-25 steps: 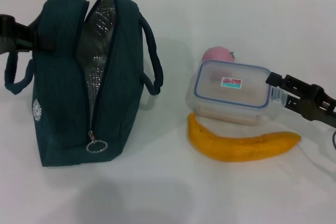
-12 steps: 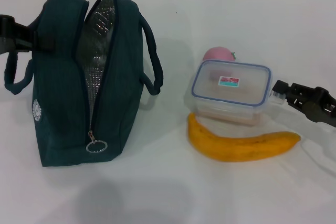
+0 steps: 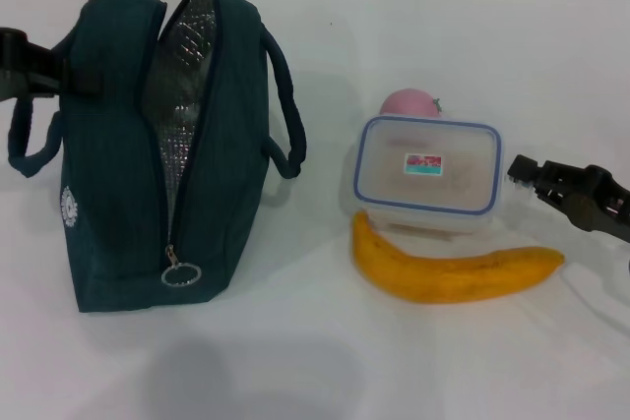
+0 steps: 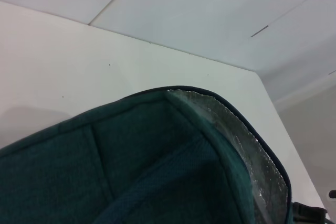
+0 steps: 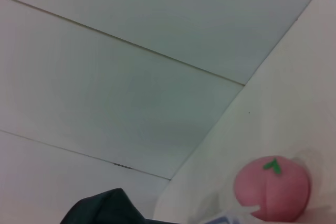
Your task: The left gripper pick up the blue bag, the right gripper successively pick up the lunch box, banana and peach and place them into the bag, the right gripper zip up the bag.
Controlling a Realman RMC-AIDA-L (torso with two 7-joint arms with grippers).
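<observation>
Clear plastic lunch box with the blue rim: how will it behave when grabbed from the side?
The clear plastic lunch box looks rigid, so it probably won't flex. Its smooth walls may slip. It seems to rest on the table behind the yellow banana, but it could rock or tilt.

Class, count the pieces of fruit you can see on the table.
2. The banana lies in front of the lunch box; the peach sits behind it, partly hidden. The bag's inside is not fully visible, so more could be hidden.

No legible text on lunch box [image 3: 425,177] sticker
</observation>
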